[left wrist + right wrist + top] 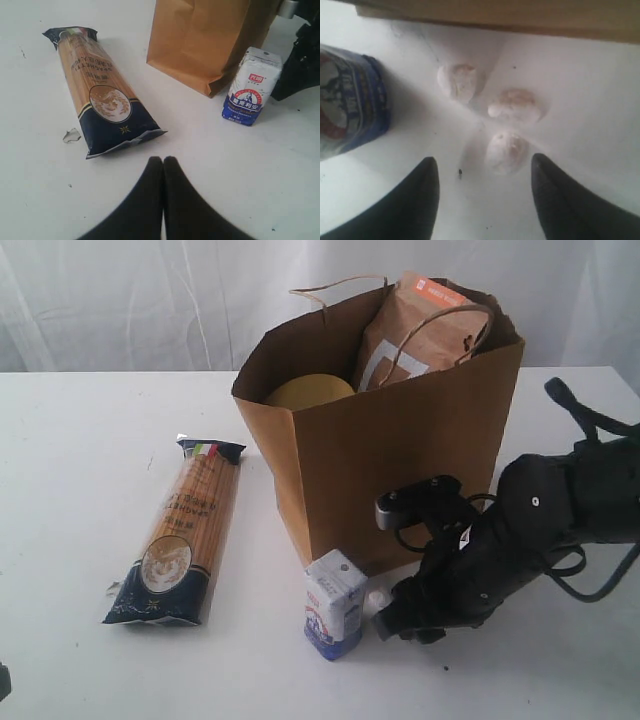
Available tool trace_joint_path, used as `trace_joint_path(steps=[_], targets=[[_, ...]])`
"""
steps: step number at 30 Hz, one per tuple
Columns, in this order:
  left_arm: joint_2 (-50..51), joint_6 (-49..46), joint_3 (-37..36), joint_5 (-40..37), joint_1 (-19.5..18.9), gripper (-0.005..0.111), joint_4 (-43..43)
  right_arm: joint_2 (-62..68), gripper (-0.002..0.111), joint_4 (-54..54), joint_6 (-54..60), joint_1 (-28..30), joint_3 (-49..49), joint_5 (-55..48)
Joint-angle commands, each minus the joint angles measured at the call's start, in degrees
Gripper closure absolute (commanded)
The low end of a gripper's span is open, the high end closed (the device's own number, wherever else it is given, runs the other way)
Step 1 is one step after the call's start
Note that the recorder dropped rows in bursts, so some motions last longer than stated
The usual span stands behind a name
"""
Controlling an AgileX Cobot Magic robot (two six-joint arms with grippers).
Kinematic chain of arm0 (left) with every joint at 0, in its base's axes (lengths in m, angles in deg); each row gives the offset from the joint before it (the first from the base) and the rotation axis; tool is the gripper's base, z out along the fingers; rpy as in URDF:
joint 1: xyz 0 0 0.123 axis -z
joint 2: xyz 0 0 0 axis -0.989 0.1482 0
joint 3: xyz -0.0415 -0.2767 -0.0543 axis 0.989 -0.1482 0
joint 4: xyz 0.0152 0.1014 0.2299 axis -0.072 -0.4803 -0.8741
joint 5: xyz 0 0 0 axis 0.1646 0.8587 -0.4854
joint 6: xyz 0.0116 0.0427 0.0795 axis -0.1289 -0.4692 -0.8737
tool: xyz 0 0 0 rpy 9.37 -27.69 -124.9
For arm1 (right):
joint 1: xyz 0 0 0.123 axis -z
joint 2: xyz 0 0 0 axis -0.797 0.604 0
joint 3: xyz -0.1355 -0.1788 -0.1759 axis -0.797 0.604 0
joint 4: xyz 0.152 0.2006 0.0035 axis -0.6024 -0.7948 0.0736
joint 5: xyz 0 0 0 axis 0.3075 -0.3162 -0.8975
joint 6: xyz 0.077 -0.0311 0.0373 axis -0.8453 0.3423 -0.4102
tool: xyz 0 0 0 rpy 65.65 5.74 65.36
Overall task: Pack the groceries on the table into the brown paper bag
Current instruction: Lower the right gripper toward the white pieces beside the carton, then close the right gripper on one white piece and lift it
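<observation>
The brown paper bag [400, 470] stands upright mid-table, holding the brown orange-labelled pouch [420, 325] and a yellow-lidded jar [310, 392]. The spaghetti packet [185, 530] [100, 95] lies flat to its left. The small blue-white carton [335, 605] [251, 86] [347, 107] stands in front of the bag. Three white lumps [457, 81] [516, 105] [505, 150] lie between carton and bag. My right gripper [482, 167] [392, 620] is low over the table, open, its fingers on either side of the nearest lump without touching it. My left gripper [163, 160] is shut and empty, short of the spaghetti.
The white table [80, 440] extends left of the spaghetti and in front of the carton. A small torn scrap [71, 135] lies beside the spaghetti packet. The bag's wall [495, 15] stands just beyond the lumps.
</observation>
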Motion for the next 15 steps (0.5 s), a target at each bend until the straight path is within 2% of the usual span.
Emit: trace_joint_path(steps=[1,10,15], targets=[[-0.32,0.22,-0.22,-0.07,0.21,0.107,-0.02,1.62,0.057,-0.07,0.18,0.00,-0.95,-0.35],[-0.32,0.22,-0.22,-0.07,0.21,0.107,-0.02,3.17,0.073,-0.07,0.18,0.00,-0.95,0.42],[-0.32,0.22,-0.22,-0.07,0.21,0.107,-0.02,3.06,0.100,-0.07,-0.09,0.00,-0.95,0.35]])
